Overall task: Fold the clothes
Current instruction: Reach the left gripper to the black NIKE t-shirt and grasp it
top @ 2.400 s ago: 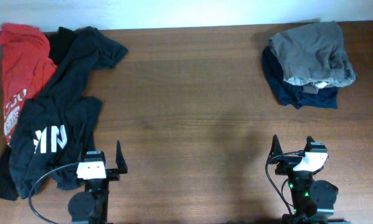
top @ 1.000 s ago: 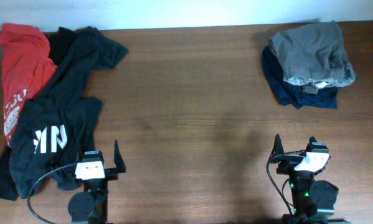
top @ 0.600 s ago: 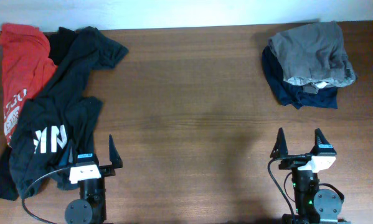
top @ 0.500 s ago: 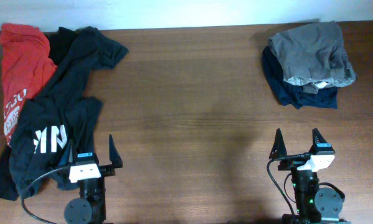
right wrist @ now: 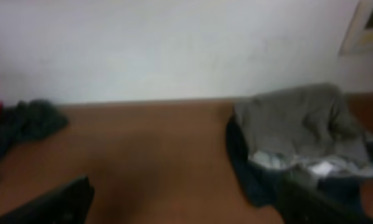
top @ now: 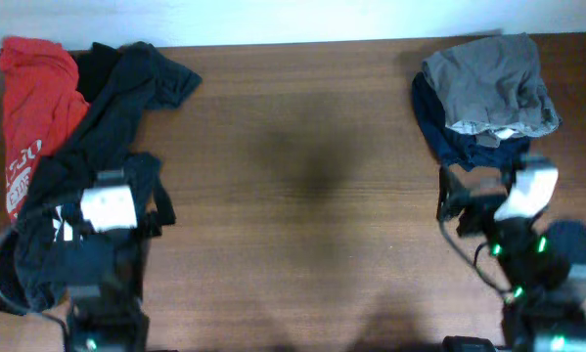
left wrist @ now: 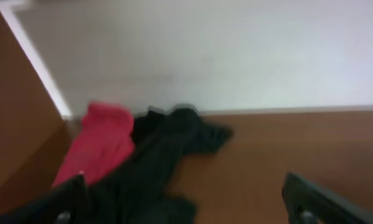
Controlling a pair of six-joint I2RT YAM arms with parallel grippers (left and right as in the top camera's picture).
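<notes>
A large black T-shirt (top: 107, 127) lies crumpled at the table's left, partly over a red garment (top: 33, 98). Its white letters are mostly hidden under my left arm. My left gripper (top: 112, 200) is open and empty, raised over the shirt's lower part. The left wrist view shows the red garment (left wrist: 96, 146) and black shirt (left wrist: 167, 143) ahead of the open jaws (left wrist: 189, 208). A grey garment (top: 488, 83) lies on a navy one (top: 439, 132) at the back right. My right gripper (top: 483, 191) is open and empty just in front of that pile (right wrist: 298, 127).
The brown wooden table (top: 302, 196) has a white wall along its far edge (right wrist: 174, 43). A plain black garment (top: 97, 64) peeks out between the red one and the black T-shirt. Both wrist views are blurred.
Both arms have risen from the front edge and swung forward, the left over the black T-shirt, the right toward the grey and navy pile. Both grippers have stayed open.
</notes>
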